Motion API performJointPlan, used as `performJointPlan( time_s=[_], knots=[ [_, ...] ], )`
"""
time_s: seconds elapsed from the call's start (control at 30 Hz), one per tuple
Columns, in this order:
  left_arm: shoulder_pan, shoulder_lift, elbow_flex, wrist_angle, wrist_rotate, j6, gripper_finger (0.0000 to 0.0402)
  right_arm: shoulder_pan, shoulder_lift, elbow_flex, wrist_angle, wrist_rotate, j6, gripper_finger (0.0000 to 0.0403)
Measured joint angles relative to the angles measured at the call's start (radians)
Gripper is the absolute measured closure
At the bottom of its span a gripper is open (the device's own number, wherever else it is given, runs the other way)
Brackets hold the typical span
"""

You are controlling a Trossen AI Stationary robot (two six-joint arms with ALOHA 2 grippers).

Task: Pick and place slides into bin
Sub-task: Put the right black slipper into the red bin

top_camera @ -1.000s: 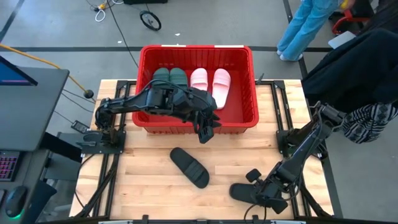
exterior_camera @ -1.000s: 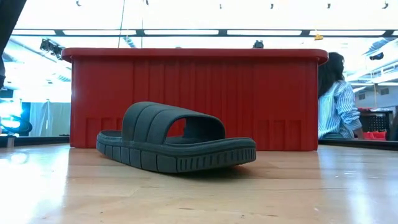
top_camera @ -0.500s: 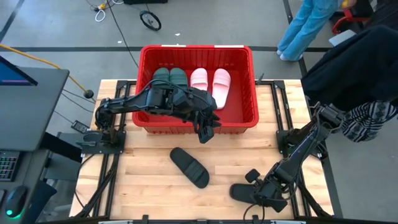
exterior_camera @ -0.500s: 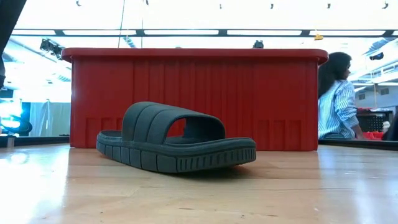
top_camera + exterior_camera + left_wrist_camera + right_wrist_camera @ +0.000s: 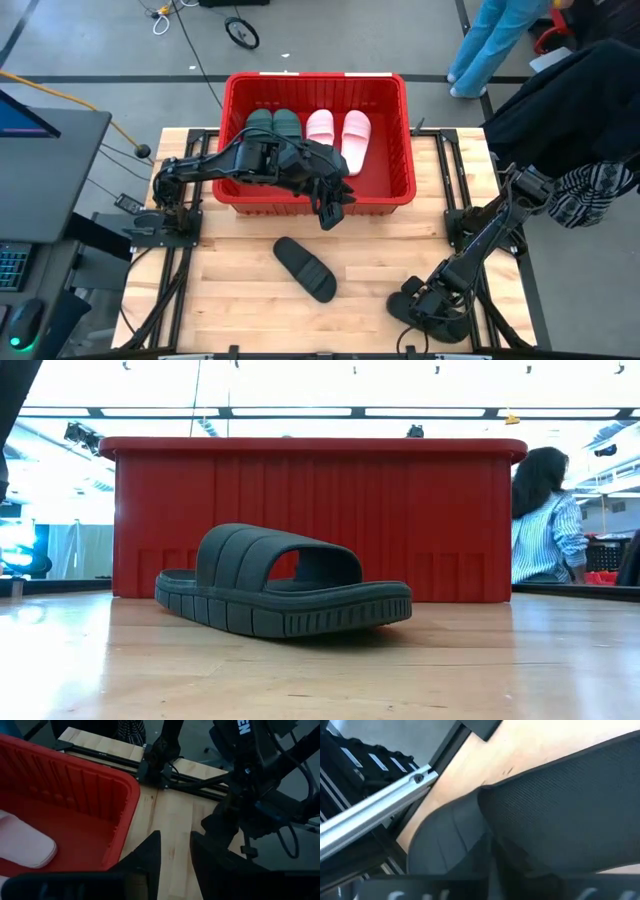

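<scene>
Inside the red bin (image 5: pixel 405 130): two green slides (image 5: pixel 272 128), two pink slides (image 5: pixel 337 131). Near it on the tabletop (image 5: pixel 230 270): one ribbed black slide (image 5: pixel 305 268). Left pincer (image 5: pixel 330 212) slightly parted, empty, at the bin's near rim. Right pincer (image 5: pixel 425 305) well apart from the bin, nearly shut on another black slide.

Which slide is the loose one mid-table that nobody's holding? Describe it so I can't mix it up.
Start at the red bin on the far half of the wooden table. Just in front of its near wall, about mid-table, a black slide lies alone, angled. Unlike the green and pink pairs inside the bin, it sits on bare wood, apart from both grippers.
</scene>
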Motion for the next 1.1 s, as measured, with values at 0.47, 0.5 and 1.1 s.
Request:
performJointPlan(
  time_s=[0.47,0.5,1.1],
  knots=[
    [0.0,0.0,0.0,0.002,0.0,0.039,0.0294,-0.034,-0.065,0.142,0.002,-0.037,0.126,0.0401],
    [0.0,0.0,0.0,0.001,0.0,0.038,0.0295,-0.033,-0.073,0.154,-0.005,-0.026,0.126,0.0401],
    [0.0,-0.001,0.0,-0.002,0.001,0.034,0.0305,-0.09,0.039,0.18,-0.092,0.031,0.013,0.0319]
  ],
)
